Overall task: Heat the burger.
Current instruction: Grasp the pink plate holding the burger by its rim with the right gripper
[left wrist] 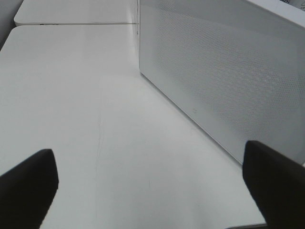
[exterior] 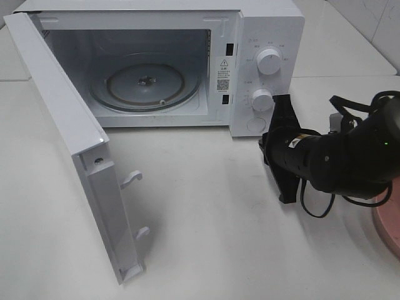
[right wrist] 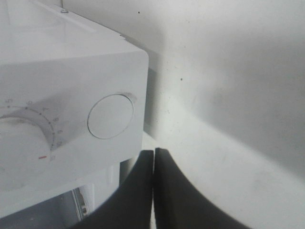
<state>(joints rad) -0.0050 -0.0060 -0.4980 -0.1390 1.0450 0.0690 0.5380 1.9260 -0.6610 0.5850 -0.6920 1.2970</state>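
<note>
The burger is out of view in every frame. The white microwave (exterior: 265, 25) stands at the back with its door (exterior: 62, 125) swung wide to the left, and the glass turntable (exterior: 147, 84) inside is bare. My right gripper (exterior: 265, 145) is shut with nothing in it, just in front of the control panel's lower right corner. In the right wrist view its closed tips (right wrist: 154, 155) sit a little below the round door button (right wrist: 110, 116). My left gripper (left wrist: 150, 191) is open and empty over the table, next to a perforated white microwave panel (left wrist: 224, 81).
A pink plate (exterior: 390, 219) lies at the right edge, partly behind the right arm. Two dials (exterior: 269, 60) sit on the control panel. The open door sticks out over the left half of the white table (exterior: 206, 237).
</note>
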